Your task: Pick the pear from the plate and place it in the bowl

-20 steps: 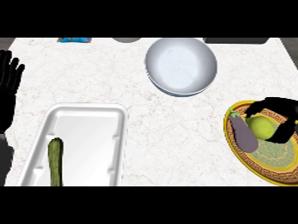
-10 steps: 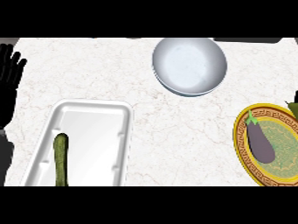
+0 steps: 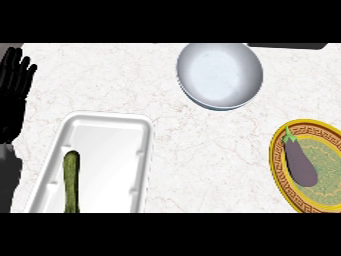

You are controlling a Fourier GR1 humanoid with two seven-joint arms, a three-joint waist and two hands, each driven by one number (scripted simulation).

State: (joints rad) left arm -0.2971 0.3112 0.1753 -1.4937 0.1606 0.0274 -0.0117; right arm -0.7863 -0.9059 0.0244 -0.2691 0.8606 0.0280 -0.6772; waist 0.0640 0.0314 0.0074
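Pear and right hand out of view, so its fingers can't be judged; plate (image 3: 278, 172) by the surface's right edge holds only an eggplant (image 3: 301, 161); carry should end low over bowl (image 3: 219, 75); left hand (image 3: 7, 95) rests fingers straight at left edge.

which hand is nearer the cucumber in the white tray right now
Left. The left hand rests open at the counter's left edge, up and left of the cucumber in the white tray. The right hand is out of view.

White tray (image 3: 103, 150) with a green, perhaps cucumber-like vegetable (image 3: 71, 181) at the worktop's (image 3: 129, 85) front-left; aubergine (image 3: 301, 161) front-right.
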